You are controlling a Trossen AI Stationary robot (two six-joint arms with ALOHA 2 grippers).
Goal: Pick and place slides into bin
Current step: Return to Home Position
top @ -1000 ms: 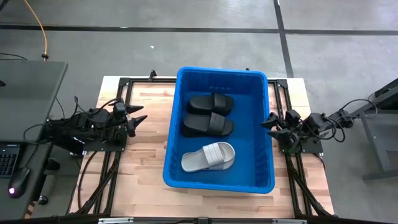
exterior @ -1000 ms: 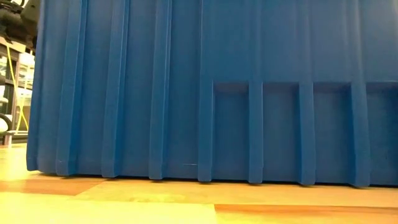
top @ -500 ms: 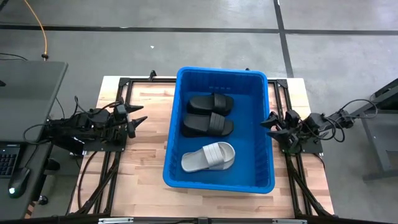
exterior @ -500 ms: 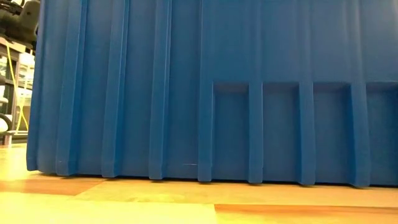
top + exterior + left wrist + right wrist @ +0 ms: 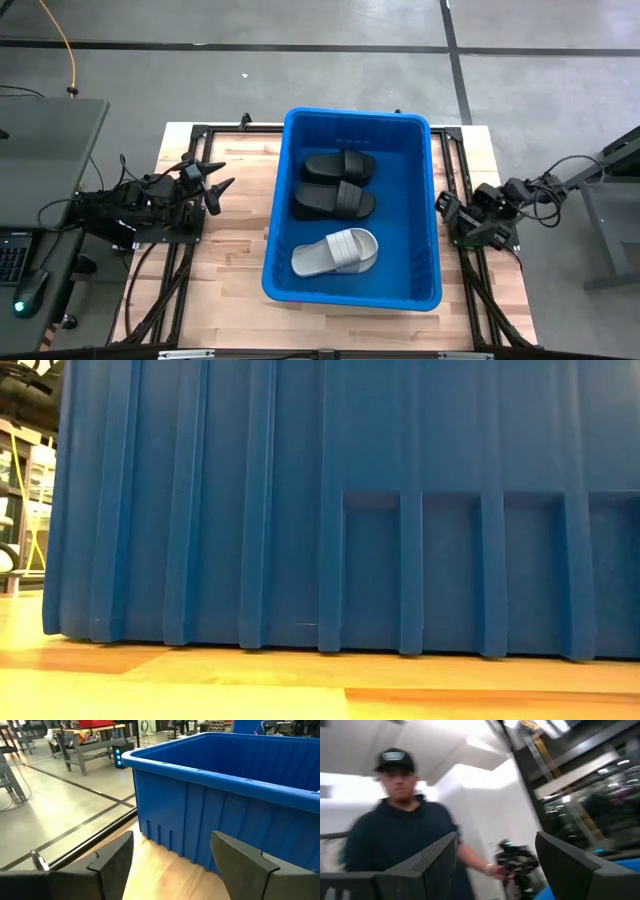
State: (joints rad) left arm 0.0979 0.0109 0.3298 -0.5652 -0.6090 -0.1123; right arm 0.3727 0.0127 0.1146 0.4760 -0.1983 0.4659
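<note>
The blue bin (image 5: 357, 117) stands on the middle of the wooden table; its ribbed near wall (image 5: 350, 500) fills the low view. Inside lie three slides, soles down on the bin floor: two black ones (image 5: 340, 165) (image 5: 334, 200) side by side toward the far end, and a grey-white one (image 5: 336, 252) toward the near end. My left gripper (image 5: 218, 175) (image 5: 172, 855) hovers open left of the bin, pointing at its left wall (image 5: 210, 825). My right gripper (image 5: 443, 205) (image 5: 495, 855) is open just right of the bin and tipped upward. Nothing is between either pair of fingers.
Black frame rails (image 5: 160, 290) run along the table's left and right sides. Bare wood shows left of the bin (image 5: 235, 250). A grey desk (image 5: 50, 150) with a mouse stands beyond the table's left edge. A person (image 5: 395, 820) stands in the room, seen in the right wrist view.
My right gripper has tipped upward and drawn back a little from the bin toward the table's right edge. My left gripper has turned slightly toward the far edge while staying in place. Both stay open. The slides and the bin have not moved.
</note>
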